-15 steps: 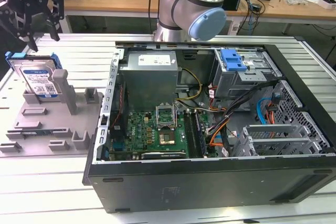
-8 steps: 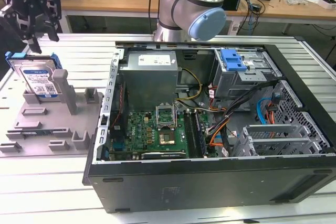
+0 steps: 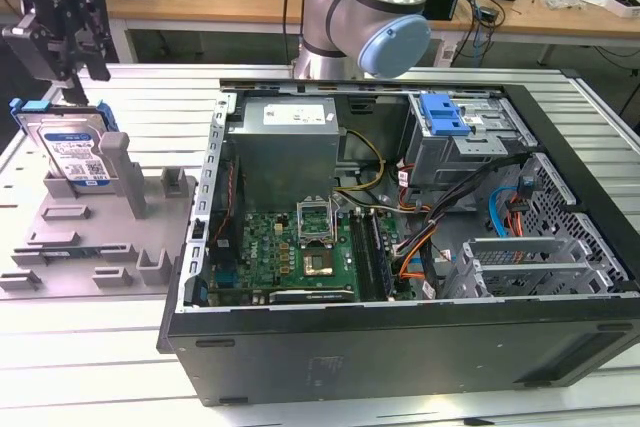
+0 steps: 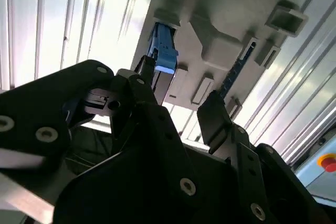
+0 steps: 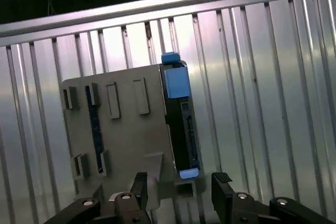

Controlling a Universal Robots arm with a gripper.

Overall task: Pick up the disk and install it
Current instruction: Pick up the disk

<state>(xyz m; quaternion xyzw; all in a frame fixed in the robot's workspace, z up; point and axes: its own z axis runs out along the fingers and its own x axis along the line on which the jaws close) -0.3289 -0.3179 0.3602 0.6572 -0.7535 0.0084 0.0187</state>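
The disk (image 3: 75, 152) stands on edge in a grey holder (image 3: 100, 237) at the exterior view's left, its silver face and white-and-blue label showing inside a blue bracket. My gripper (image 3: 85, 77) hangs just above its top edge, open and holding nothing. In the first wrist view the disk (image 5: 181, 124) appears edge-on with blue ends, in line with the gap of my gripper (image 5: 181, 179). The second wrist view shows the blue bracket end (image 4: 163, 56) beyond my gripper (image 4: 178, 82), apart from the black fingers (image 4: 212, 103).
An open computer case (image 3: 400, 247) lies at the exterior view's right, with a motherboard, cables and a drive bay with a blue latch (image 3: 445, 117). The arm's base (image 3: 380, 17) stands behind it. The grey holder (image 5: 126, 129) rests on a ribbed metal table (image 5: 262, 77).
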